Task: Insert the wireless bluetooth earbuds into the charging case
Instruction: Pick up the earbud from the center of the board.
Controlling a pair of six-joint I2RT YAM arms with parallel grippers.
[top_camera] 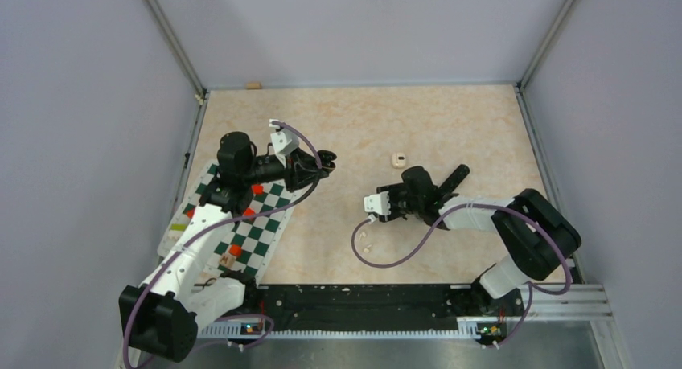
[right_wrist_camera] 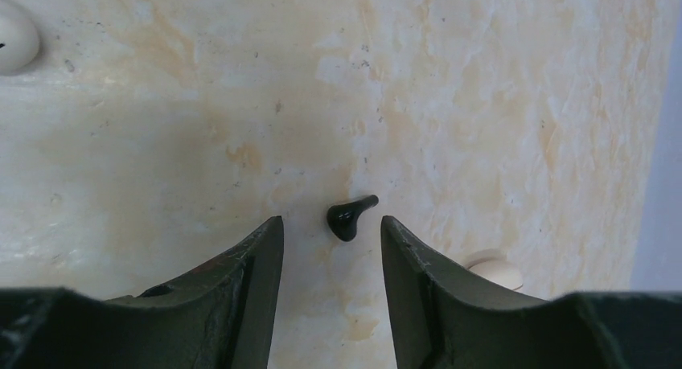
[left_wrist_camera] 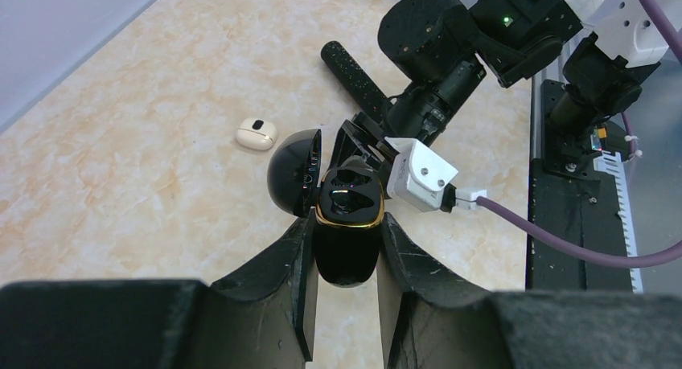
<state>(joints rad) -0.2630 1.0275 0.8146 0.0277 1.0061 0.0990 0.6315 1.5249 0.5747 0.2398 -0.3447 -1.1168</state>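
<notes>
Earbud, black point(right_wrist_camera: 347, 216), lying on its side on the beige marbled table point(right_wrist_camera: 482, 104), bulb end near, stem pointing up and to the right. Sits between the fingers of the right gripper point(right_wrist_camera: 331, 223), set apart on either side without touching: a straddling stance, presumably for pinching across the bulb. Lies nearer one finger than the other, so probably worth a small sideways correction before squeezing; otherwise likely to skid or flip out.

Black charging case point(left_wrist_camera: 346, 216) clamped upright between the pads of the left gripper point(left_wrist_camera: 347, 248), squeezed on its two flanks and seemingly lifted off the table. Lid hinged open and thrown back to one side, gold rim and the two wells turned upward and toward the right arm. Apparently held this way as a steady, open target for dropping a bud in from above, with the lid clear of the fingers. Wells dark; impossible to tell whether empty or filled.

Elsewhere: small white closed case point(left_wrist_camera: 256, 133) resting on the table beyond the black one, apart from it; white earbuds point(right_wrist_camera: 492, 270) lying on the other side of the right gripper from that case; black speckled rod point(left_wrist_camera: 354, 71), perhaps a microphone, lying behind the right wrist. Green-and-white checkered board point(top_camera: 257, 228) under the left arm.

No brand, label or writing legible anywhere: plain gloss on the black case, only a dark dot on the white one.
</notes>
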